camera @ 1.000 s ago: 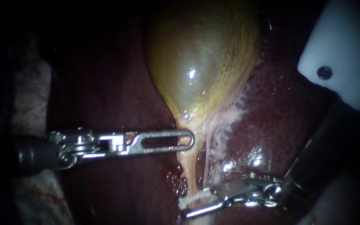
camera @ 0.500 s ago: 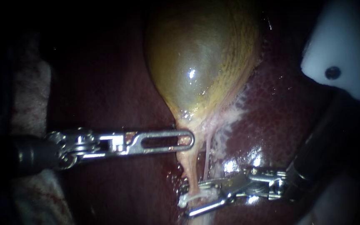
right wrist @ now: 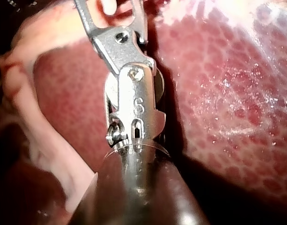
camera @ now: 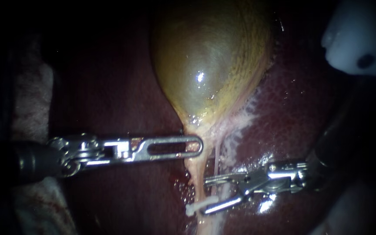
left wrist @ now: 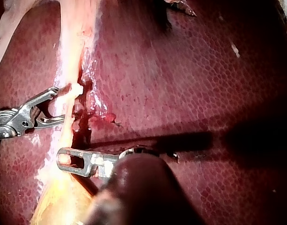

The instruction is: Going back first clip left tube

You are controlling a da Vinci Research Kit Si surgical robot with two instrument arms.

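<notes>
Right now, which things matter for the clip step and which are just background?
In play: right instrument, jaws open; clip; left tube.
Just there: left instrument; gallbladder; liver; white part at upper right.

Light pools on the gallbladder [camera: 209, 56], one glint above the jaws of the left instrument [camera: 199, 146]; wet liver [camera: 283, 117] glistens, edges go dark.

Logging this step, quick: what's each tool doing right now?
Left tool: shut on the gallbladder neck.
Right tool: open, holding nothing; clip sits on the tube.
</notes>
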